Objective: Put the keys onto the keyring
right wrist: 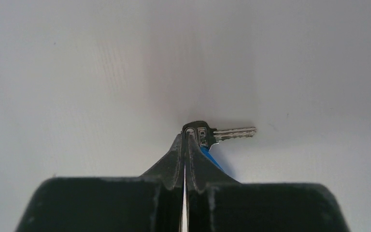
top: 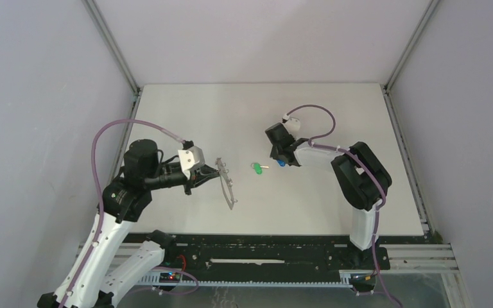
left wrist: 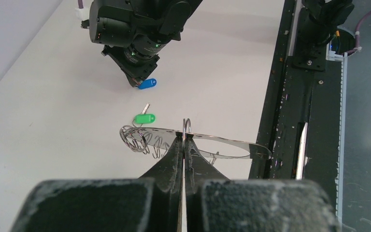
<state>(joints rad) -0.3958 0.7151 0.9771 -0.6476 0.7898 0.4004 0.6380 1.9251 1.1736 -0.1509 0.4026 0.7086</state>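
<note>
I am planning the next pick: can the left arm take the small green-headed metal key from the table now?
Probably not yet: the path to the green-headed key looks free, but the left fingers are shut on the large grey metal keyring.

Keyring (left wrist: 212,142) held tilted, green key (left wrist: 144,118) lying flat, blue key (left wrist: 147,83) nearby

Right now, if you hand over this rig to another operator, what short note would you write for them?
Left gripper: shut on the rim of the keyring.
Right gripper: shut at the head of the blue key, down on the table; whether it truly grips, I cannot tell.
Green key: lies loose on the table between the arms.
Done: the keyring is held. Left: both keys go on the keyring.
</note>
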